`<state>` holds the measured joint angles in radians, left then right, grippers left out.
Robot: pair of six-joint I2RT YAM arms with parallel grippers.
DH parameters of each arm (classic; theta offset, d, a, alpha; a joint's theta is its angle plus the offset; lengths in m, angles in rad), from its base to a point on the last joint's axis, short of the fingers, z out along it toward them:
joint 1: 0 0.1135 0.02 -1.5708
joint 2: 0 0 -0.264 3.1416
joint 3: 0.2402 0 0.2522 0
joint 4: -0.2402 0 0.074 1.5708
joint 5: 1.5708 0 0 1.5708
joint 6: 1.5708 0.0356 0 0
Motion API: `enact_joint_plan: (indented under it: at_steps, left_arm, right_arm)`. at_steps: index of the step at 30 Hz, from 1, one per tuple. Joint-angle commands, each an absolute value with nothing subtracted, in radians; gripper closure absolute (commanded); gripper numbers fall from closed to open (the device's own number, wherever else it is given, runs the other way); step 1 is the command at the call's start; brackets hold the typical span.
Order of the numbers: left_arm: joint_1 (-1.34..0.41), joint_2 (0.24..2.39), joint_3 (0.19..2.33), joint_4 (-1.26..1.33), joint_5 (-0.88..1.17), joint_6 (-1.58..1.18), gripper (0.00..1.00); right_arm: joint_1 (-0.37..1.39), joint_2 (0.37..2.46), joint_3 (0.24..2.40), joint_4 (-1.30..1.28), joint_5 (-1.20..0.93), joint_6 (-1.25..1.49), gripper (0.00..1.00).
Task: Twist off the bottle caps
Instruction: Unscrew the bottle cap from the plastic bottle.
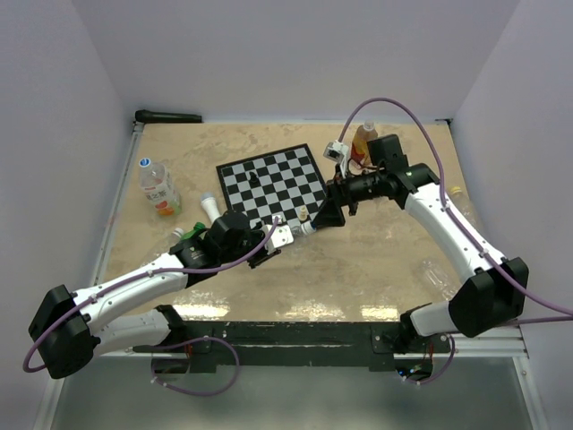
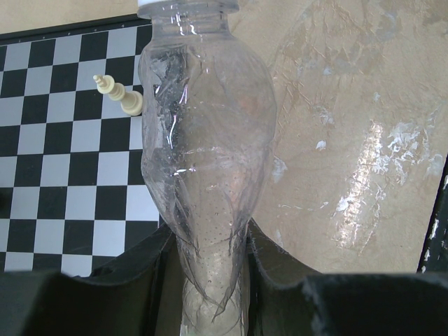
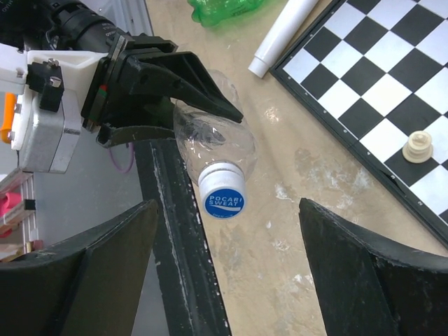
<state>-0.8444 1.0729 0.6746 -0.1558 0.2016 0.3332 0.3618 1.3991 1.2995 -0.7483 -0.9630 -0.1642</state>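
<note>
My left gripper [image 2: 210,241] is shut on the lower body of a clear crumpled bottle [image 2: 206,161], squeezing it narrow between the jaws. The bottle lies roughly level above the table [image 1: 376,269], neck pointing at the right arm. Its bottle cap [image 3: 224,192] is white and ribbed with a blue printed top, and it is still on the neck. My right gripper [image 3: 227,273] faces that cap with the jaws open wide on either side, just short of it and not touching. From above, the cap [image 1: 307,229] sits between the left gripper [image 1: 276,238] and the right gripper [image 1: 320,222].
A chessboard [image 1: 273,179] lies behind the grippers with a cream piece [image 3: 418,147] near its edge. A labelled bottle [image 1: 158,186], a white bottle [image 1: 211,208] and a green bottle [image 3: 224,10] lie to the left. An orange bottle [image 1: 361,143] stands at the back right.
</note>
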Motion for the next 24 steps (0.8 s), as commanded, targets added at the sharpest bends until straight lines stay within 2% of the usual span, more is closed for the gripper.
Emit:
enact_joint_plan:
  at_steps: [1,8,18,24]
  left_arm:
    - [-0.842,1.048,0.68,-0.129,0.198,0.334,1.0]
    - [-0.842,1.04,0.68,-0.127,0.199,0.331,1.0]
    - [-0.841,1.039,0.683,-0.126,0.181,0.324,1.0]
    - [-0.842,1.034,0.684,-0.123,0.161,0.319,1.0]
  right_arm:
    - [0.394,1.408,1.316,-0.733,-0.968,-0.135,0.15]
    - [0.413,1.434,1.301,-0.718,-0.969,-0.127,0.23]
    - [0.442,1.451,1.295,-0.715,-0.98,-0.121,0.45]
    - [0.449,1.448,1.289,-0.713,-0.98,-0.115,0.55]
